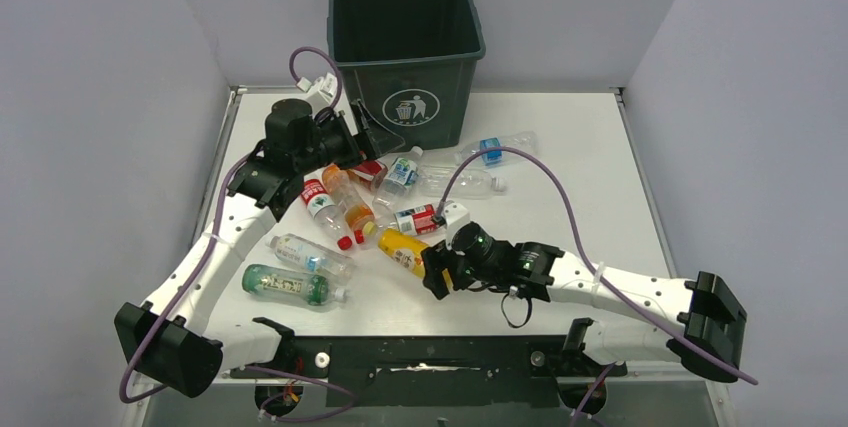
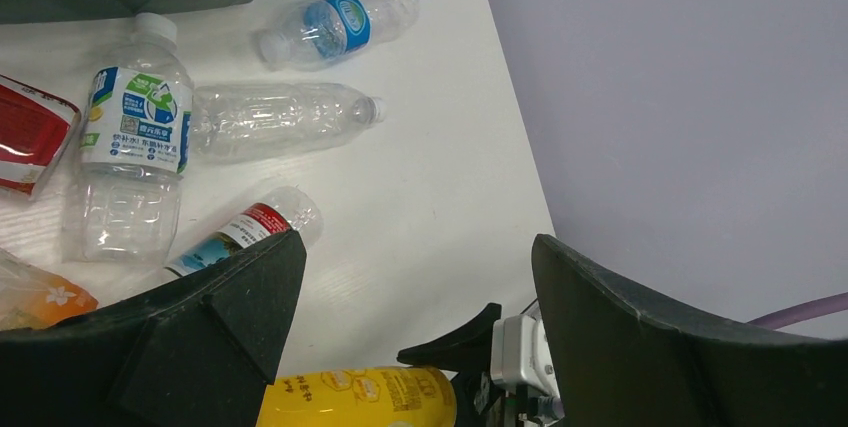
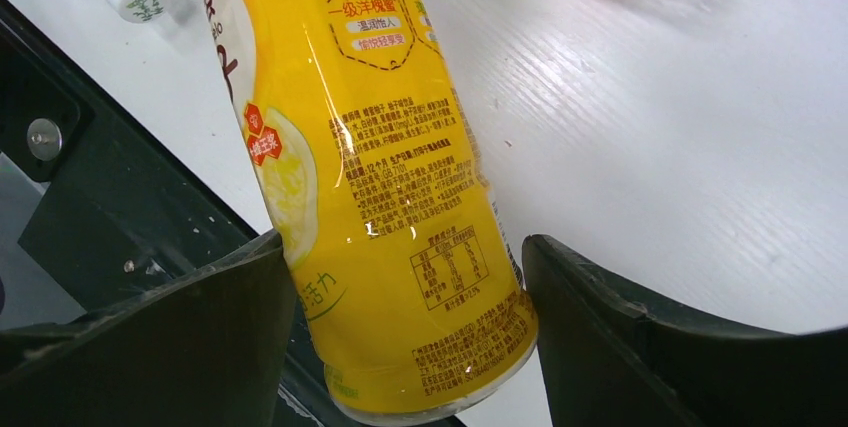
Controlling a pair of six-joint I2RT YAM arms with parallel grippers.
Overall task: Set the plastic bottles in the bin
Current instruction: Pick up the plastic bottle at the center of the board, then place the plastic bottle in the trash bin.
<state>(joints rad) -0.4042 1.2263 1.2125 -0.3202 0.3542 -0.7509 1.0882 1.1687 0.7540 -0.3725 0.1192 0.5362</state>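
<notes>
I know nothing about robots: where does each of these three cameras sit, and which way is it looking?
Top external: fixed above and behind the bases, looking down on the table, bin and bottles; left arm and right arm show whole.
Left wrist: on the left arm, looking across the table past the open left gripper; only its fingers show.
Right wrist: on the right arm, looking down past the right gripper, closed on the yellow bottle; only its fingers show.
Shared: all three show the yellow bottle.
</notes>
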